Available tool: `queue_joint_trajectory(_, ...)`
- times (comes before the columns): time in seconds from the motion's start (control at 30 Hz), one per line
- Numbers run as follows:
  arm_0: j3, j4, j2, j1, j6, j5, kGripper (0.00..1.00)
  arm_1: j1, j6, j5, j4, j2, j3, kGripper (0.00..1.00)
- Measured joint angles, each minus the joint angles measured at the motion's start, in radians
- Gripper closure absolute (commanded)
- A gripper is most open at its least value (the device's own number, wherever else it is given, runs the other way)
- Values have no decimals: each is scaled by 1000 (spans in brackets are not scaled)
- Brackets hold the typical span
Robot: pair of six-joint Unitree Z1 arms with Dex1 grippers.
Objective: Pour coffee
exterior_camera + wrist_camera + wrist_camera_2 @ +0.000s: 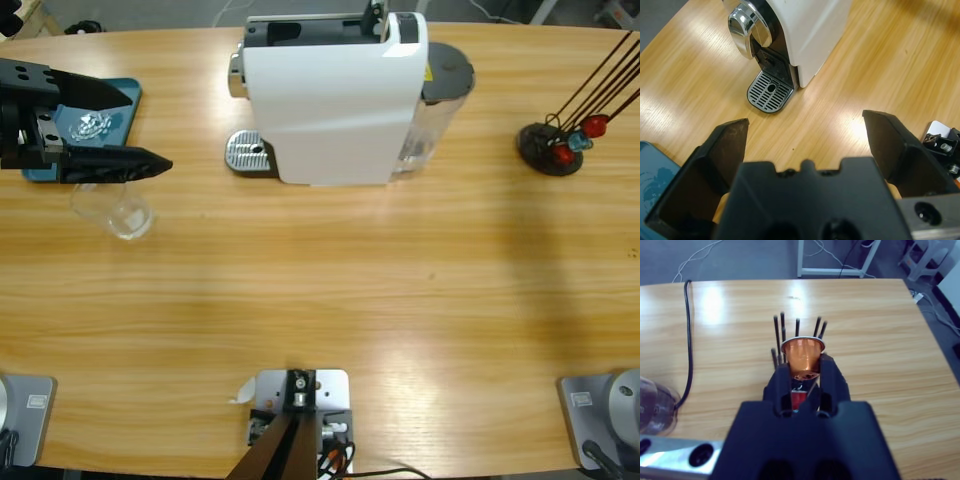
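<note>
White coffee machine (335,100) with chrome spout and perforated drip tray (247,153) upper centre; left gripper (805,145) spread wide, empty; right gripper (805,371) pinching glossy copper capsule (802,357) before dark-pronged rack (797,327).

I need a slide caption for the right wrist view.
Right gripper holding a copper coffee capsule above the capsule rack.

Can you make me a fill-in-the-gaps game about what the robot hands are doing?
1. The right hand is shut on an orange coffee ____.
2. The left hand is ____ and holds nothing.
3. The coffee machine is mostly ____ in colour.
4. The clear glass stands beside the ____ tray.

Missing words: capsule; open; white; blue
</note>
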Motion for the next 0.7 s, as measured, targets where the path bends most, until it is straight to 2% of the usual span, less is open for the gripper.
queue_joint_trajectory(0.2, 0, -2, 0, 0, 0, 0, 0, 16, -3, -30, 131, -90, -89, 1000)
queue_joint_trajectory(0.33, 2, -4, 0, 0, 0, 0, 0, 98, -7, -9, 245, -214, -151, 1000)
queue_joint_trajectory(0.43, 6, -8, 0, -1, -3, 0, 0, 160, -66, 176, 292, -286, -154, 1000)
queue_joint_trajectory(0.53, 9, -11, 0, -4, -3, 0, 0, 252, -157, 369, 305, -289, -162, 1000)
queue_joint_trajectory(0.7, 31, -3, -15, -6, -3, 0, 0, 450, -333, 479, 332, -133, -367, 1000)
